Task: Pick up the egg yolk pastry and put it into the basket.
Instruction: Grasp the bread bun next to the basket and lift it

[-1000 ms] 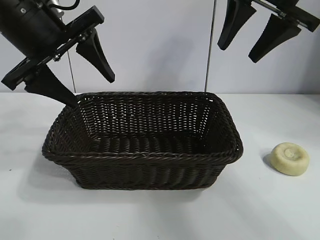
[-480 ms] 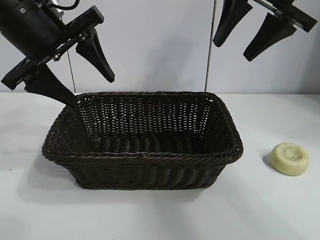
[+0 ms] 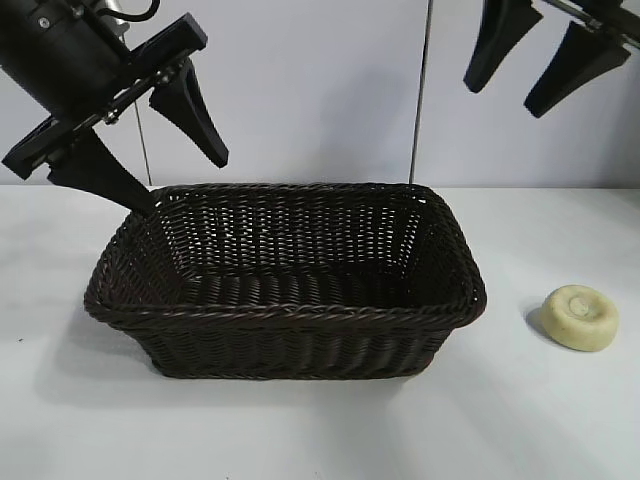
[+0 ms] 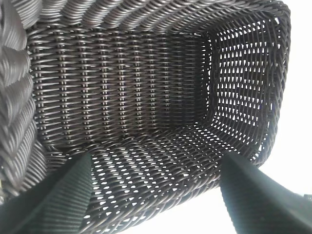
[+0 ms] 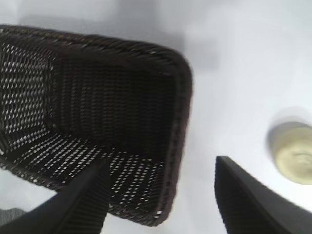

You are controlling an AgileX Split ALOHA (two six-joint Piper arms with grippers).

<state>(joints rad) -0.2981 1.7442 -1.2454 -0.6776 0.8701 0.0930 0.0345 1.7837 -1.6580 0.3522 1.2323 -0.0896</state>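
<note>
The egg yolk pastry (image 3: 580, 316), a small pale cream-yellow puck, lies on the white table to the right of the basket (image 3: 440, 300); it also shows in the right wrist view (image 5: 294, 152). The dark brown wicker basket stands mid-table and holds nothing. My right gripper (image 3: 505, 100) is open and empty, high above the basket's far right corner, up and to the left of the pastry. My left gripper (image 3: 185, 187) is open and empty, hanging over the basket's far left corner. The basket fills the left wrist view (image 4: 122, 97) and shows in the right wrist view (image 5: 178, 97).
A white table (image 3: 320, 430) with a pale wall behind. A thin vertical pole (image 3: 420, 90) stands behind the basket's far right corner. Bare table surrounds the pastry.
My right gripper has shifted to the right, toward the pastry's side, after a small drift left half a second ago. The left arm, basket and pastry have not moved.
</note>
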